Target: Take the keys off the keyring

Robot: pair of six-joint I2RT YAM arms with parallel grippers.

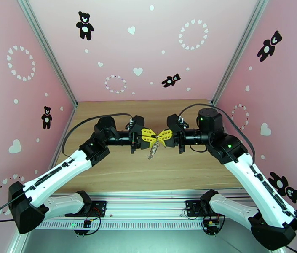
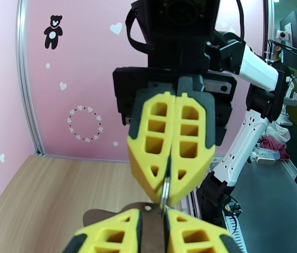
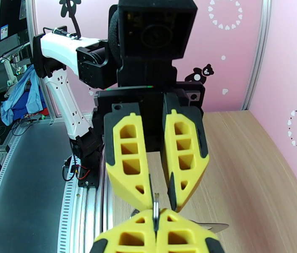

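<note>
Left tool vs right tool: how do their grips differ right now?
The right tool has its fingers pressed flush together, pinching the keyring's thin metal loop. The left tool has a gap between its fingers, which hold nothing. The left tool reaches in from the left and the right tool from the right. Shared: both have yellow fingers and meet tip to tip above the table.

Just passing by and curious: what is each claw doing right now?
Left gripper: slightly open, holding nothing.
Right gripper: shut on the thin metal loop of the keyring.
</note>
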